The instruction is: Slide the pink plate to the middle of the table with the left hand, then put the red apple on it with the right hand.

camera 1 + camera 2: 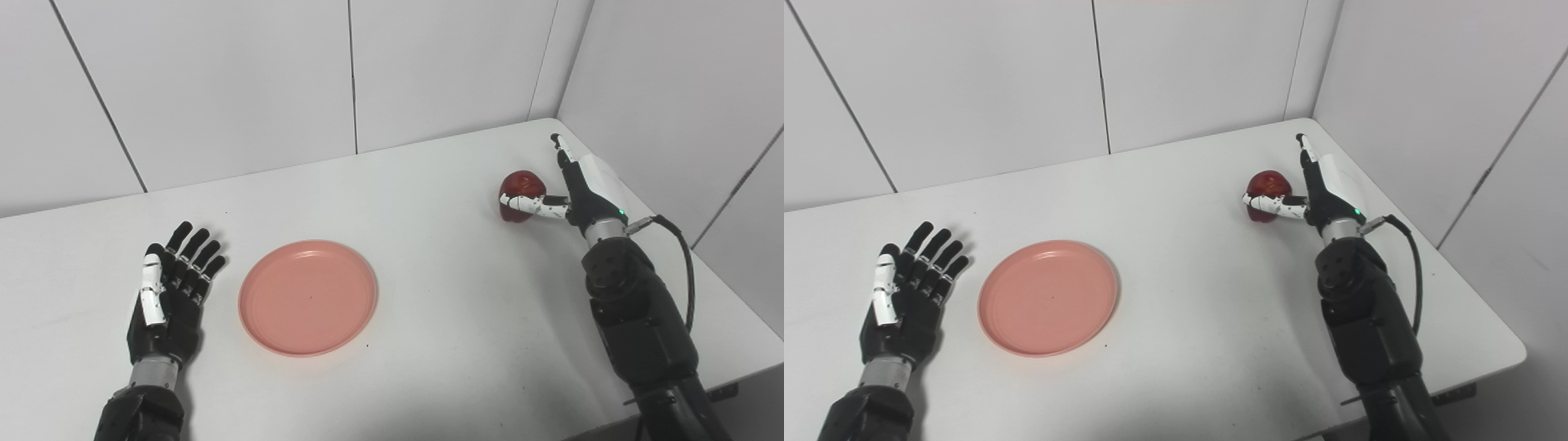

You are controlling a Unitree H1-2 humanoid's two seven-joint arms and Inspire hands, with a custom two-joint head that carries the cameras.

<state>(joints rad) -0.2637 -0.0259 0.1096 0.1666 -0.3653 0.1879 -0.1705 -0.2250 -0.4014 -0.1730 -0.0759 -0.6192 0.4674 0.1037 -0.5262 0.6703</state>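
- Left eye view: white tabletop (429, 202) set into a corner of white panelled walls (245, 79)
- Left eye view: pink plate (307, 297) lies flat on the tabletop, left of centre, with nothing on it
- Left eye view: left robot hand (168, 288) sits just beside the plate's left rim, apart from it, palm up, fingers spread and straight, holding nothing
- Left eye view: red apple (520, 188) stands on the tabletop near the far right corner, well apart from the plate
- Left eye view: right robot hand (566, 193) is at the apple's right side; its white thumb crosses the near face of the apple, while its fingers point straight toward the far wall beside the fruit, not wrapped round it
- Left eye view: a black cable (677, 245) loops from the right wrist past the forearm
- Right eye view: same layout; pink plate (1048, 297) left of centre, empty, flat on the tabletop (1164, 184)
- Right eye view: left robot hand (906, 294) open and palm up, a clear gap between it and the plate rim
- Right eye view: red apple (1266, 184) rests on the tabletop; right robot hand (1314, 190) spread wide against it, thumb lying across the fruit, fingers extended and not closed
- Right eye view: whether the palm touches the apple cannot be told
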